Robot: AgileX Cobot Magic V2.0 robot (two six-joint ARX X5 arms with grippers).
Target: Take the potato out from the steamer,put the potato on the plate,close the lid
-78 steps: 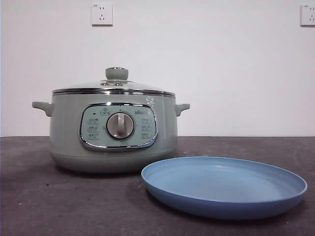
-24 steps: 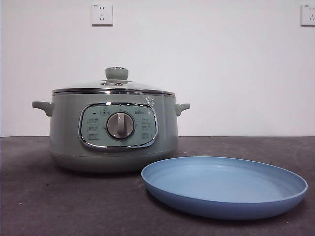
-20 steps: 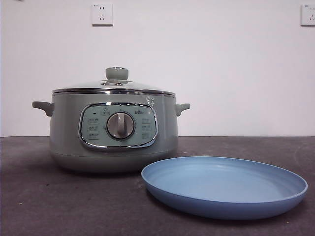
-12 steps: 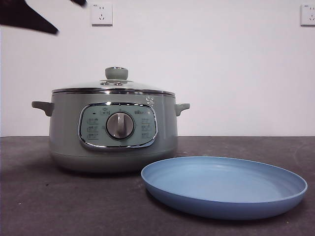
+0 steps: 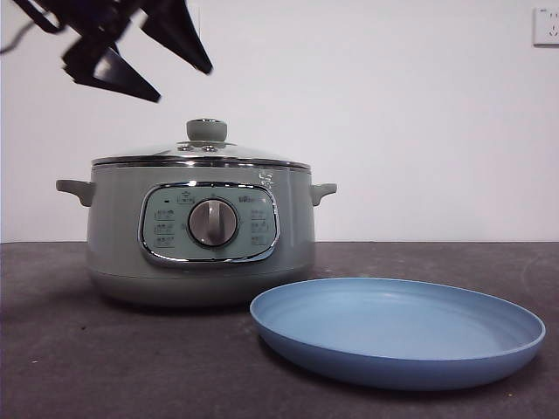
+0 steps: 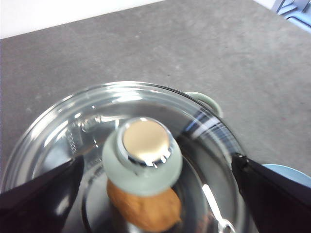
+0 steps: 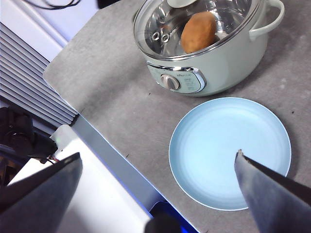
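Since half a second ago, the left gripper (image 5: 162, 65) has descended from the top-left corner of the front view to a position above and to one side of the lid knob; nothing else has moved across the earlier frames.

Table (image 5: 105, 367): dark grey surface carrying all items.

Steamer (image 5: 118, 236): stands upright on the table, control panel and dial facing the front camera, lid in place.

Plate (image 5: 393, 371): lies flat on the table just beside the steamer, on the side of the front camera, apart from it in the right wrist view. It carries nothing.

Lid (image 6: 63, 131): seated on the steamer rim, with the knob (image 6: 142, 149) upright at its centre.

Potato (image 7: 198, 31): lies inside the steamer, visible through the glass. In the left wrist view it sits beneath the knob and is partly hidden by it. In the right wrist view its long axis runs roughly along the pot's diameter, tilted slightly toward the side handle. Which end carries the dark spot cannot be determined.

Left gripper: jaws spread wide, gripping nothing, with the knob between them in the left wrist view.

Right gripper (image 7: 160, 165): jaws spread wide, gripping nothing, held high over the plate and table edge.
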